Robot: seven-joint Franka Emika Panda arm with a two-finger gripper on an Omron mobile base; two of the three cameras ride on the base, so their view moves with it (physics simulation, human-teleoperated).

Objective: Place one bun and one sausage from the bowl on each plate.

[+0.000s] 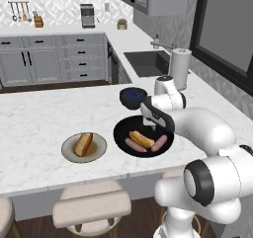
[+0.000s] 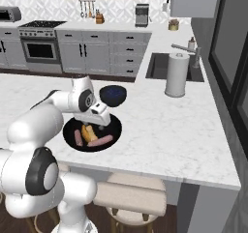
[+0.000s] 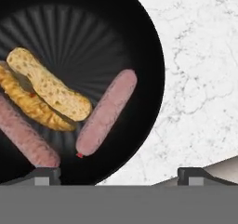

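Sausages, two pink cylinders, lie beside one split bun in the wide black bowl; the released gripper is held above, the nearer sausage's long axis apparently crossing its jaw line obliquely.

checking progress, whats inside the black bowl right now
The black bowl holds one bun and two sausages, one beside the bun and another at the view's edge. The open gripper hovers above. Whatever lies under the bun is hidden.
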